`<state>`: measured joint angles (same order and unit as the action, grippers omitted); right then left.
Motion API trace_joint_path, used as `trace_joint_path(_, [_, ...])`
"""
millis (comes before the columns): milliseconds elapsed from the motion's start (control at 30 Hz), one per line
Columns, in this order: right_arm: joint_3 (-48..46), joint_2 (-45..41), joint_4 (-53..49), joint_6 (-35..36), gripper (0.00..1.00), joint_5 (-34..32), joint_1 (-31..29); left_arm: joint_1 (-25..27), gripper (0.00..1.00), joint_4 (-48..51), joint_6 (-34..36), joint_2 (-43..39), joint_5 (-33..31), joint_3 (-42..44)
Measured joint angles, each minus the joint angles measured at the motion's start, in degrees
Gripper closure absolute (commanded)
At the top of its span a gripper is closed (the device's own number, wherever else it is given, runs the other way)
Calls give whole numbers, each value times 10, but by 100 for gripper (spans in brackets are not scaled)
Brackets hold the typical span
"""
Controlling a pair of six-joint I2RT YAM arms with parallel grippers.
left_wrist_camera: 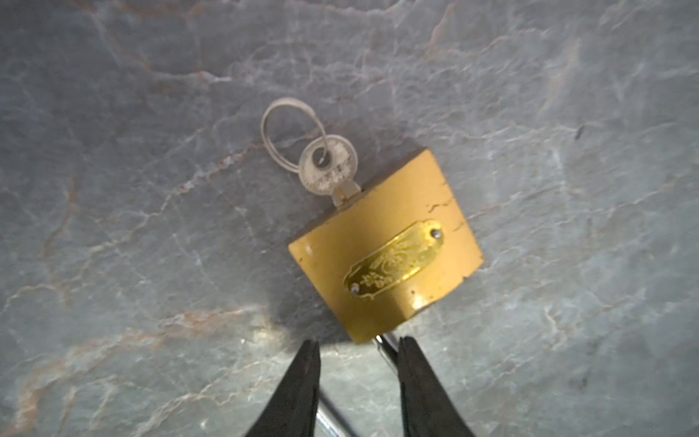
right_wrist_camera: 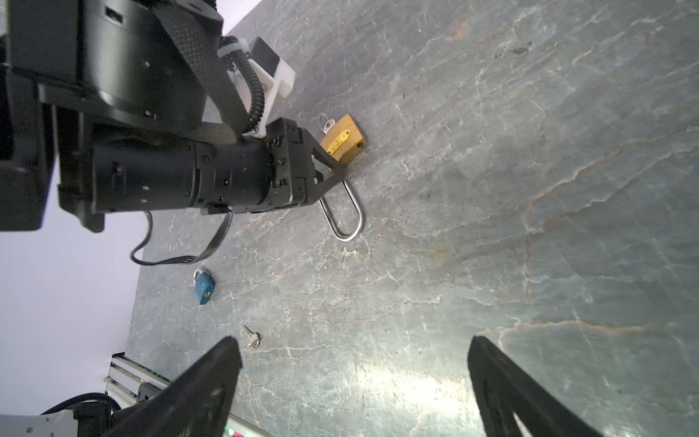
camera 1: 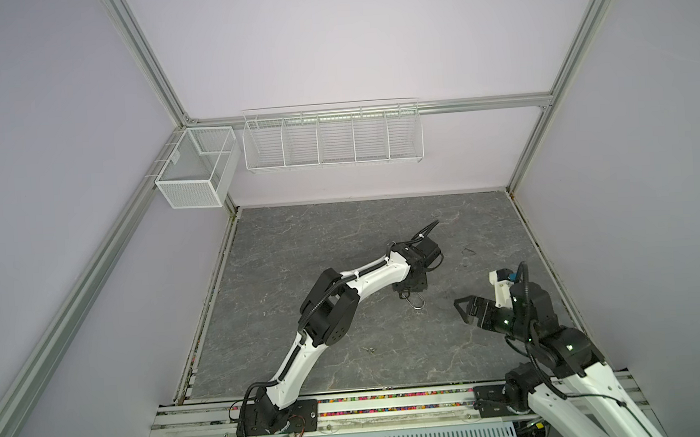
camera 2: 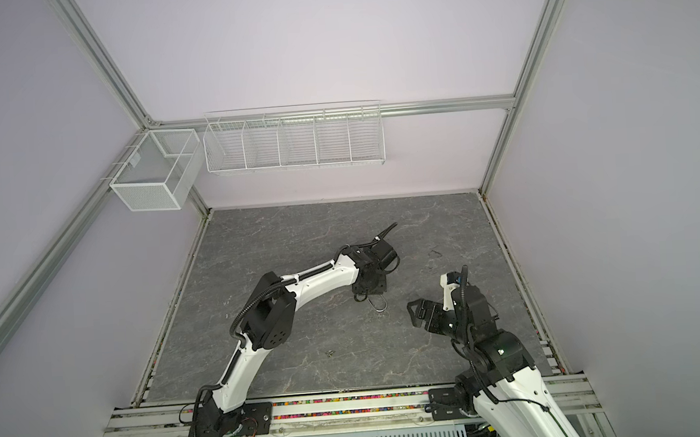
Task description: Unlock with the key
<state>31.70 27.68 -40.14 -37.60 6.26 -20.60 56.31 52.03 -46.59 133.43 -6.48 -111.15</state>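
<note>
Left wrist view: my left gripper [left_wrist_camera: 359, 350] pinches the shackle [left_wrist_camera: 386, 350] right by the gold padlock [left_wrist_camera: 386, 246].
Key [left_wrist_camera: 329, 166]: I see it stuck in the padlock's far end.
Right gripper [right_wrist_camera: 353, 352]: spread wide, holding nothing.

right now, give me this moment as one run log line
left tool: fingers astride shackle, grip unclear | right tool: open, empty | key: in brass padlock | spare key, blue padlock: untouched

Two padlocks lie on the tabletop [right_wrist_camera: 491, 189]: one brass padlock [left_wrist_camera: 386, 249] and one blue padlock [right_wrist_camera: 204, 288]. There are two keys: one key [left_wrist_camera: 328, 166] in the brass padlock, one loose key [right_wrist_camera: 252, 337]. Two wire baskets [camera 1: 333, 135] hang on the walls.
</note>
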Motion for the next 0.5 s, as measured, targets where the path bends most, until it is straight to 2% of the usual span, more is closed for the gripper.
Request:
trace_joint_path(100, [-4,-10,-16,-1,5,1,0,0,72,11,-10,26,2,-36])
trace_joint_path(200, [-4,-13,-24,-1,6,2,0,-2,80,27,-24,54,1,-81])
trace_joint_path(300, [-2,-14,-33,1,7,2,0,-9,82,49,-35,85,-3,-137])
trace_joint_path(500, [12,-30,-52,3,8,2,0,-62,82,76,-14,160,-11,-270])
